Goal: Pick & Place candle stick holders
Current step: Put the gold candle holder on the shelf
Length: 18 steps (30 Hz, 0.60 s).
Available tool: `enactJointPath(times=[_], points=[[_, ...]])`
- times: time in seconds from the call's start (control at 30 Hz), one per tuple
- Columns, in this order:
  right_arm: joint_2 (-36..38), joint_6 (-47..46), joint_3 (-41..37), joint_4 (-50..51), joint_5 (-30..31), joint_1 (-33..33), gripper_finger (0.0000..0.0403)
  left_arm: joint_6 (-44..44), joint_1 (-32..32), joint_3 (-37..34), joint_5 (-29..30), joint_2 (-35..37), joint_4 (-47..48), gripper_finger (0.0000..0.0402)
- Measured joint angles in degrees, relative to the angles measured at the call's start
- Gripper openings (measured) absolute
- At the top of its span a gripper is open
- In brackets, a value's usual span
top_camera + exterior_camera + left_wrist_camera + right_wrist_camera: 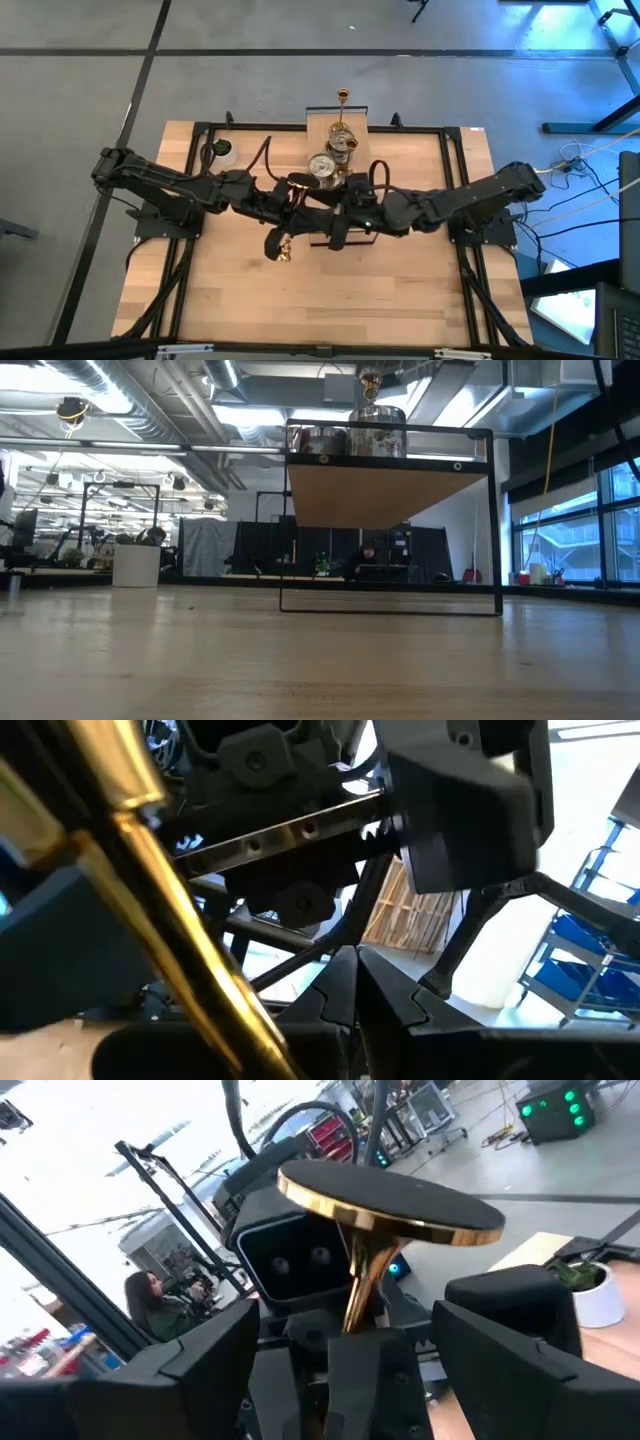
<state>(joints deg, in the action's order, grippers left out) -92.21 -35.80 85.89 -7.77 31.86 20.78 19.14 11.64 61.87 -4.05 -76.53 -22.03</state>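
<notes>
My left gripper (276,244) is shut on a slim brass candle stick holder (285,250) above the middle of the table. In the right wrist view the holder's round base (390,1205) is at the end away from the fingers. My right gripper (336,238) is open right next to it. Its fingers (205,1370) stand wide on either side of the holder and touch nothing. Other holders, one brass (343,97) and two silver (322,166), stand on a raised shelf (318,118) at the far middle. My left gripper pinches the brass holder's thin stem (352,1318) between its two fingers, at the end opposite the round base. The stem (190,940) runs slantwise back past the wrist camera. The holder is lifted clear of the table.
A white cup with green inside (220,150) stands at the far left and also shows in the low view (136,565). The shelf's black frame (490,520) stands on the far part of the table. People sit in the room beyond (150,1305).
</notes>
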Motion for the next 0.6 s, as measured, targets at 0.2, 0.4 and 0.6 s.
enactJointPath(times=[0.2, 0.4, 0.6], points=[[-1.2, -1.2, 0.0, -0.3, -0.5, -0.5, 0.0299, 0.0, 0.0, 0.0, -0.6, 0.0, 0.0, 0.0001], [-1.6, -1.0, 0.0, -1.0, -0.7, -1.3, 0.0276, 0.0, 0.0, 0.0, -0.8, 0.0, 0.4, 0.0001], [-2.2, -0.9, 0.0, -1.8, -3.1, -2.1, 0.0219, 0.0, -0.1, 0.0, -1.4, 0.0, 1.1, 0.0001]])
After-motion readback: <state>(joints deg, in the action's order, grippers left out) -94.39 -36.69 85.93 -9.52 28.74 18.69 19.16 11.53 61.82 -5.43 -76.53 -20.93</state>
